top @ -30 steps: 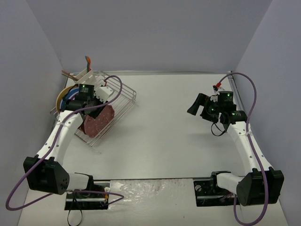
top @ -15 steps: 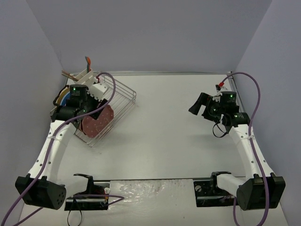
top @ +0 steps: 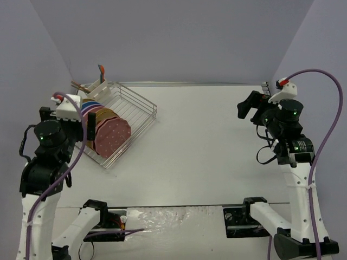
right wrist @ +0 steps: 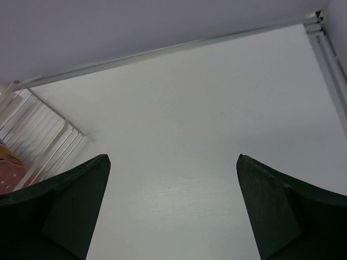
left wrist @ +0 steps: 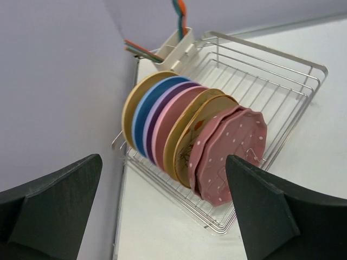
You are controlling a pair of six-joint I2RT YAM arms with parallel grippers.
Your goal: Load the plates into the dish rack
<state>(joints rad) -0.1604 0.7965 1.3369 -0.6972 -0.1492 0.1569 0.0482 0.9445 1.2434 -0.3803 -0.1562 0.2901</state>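
Where the dish rack (left wrist: 260,76) stands at the far left of the tabletop (top: 206,151), close to the side wall (left wrist: 54,81), the plates (left wrist: 184,130) stand on edge inside it. They are packed face to face in a single row along its left end. From the wall side the row runs: a yellow plate (left wrist: 129,108), a blue plate (left wrist: 142,111), a purple plate (left wrist: 154,116), a pink plate (left wrist: 171,122), and what look like two cream plates (left wrist: 187,146) with a floral print. Last come two dark-pink dotted plates (left wrist: 233,146), the outer one facing the rack's other end. All of them lean slightly the same way, their lower edges down in the wire base.

At the rack's far corner a white utensil caddy (left wrist: 173,46) is clipped on, with orange and teal handles (left wrist: 181,11) sticking up out of it.

The left hand (left wrist: 162,162) hangs raised on the near-left side of the rack and looks down on the row. Its two dark fingers are spread wide, with nothing between them and no plate touched.

The right hand (right wrist: 173,157) is raised over the far right of the tabletop, well apart from the rack. Its fingers are also spread wide and hold nothing. In its wrist view a corner of the rack shows at the left edge.
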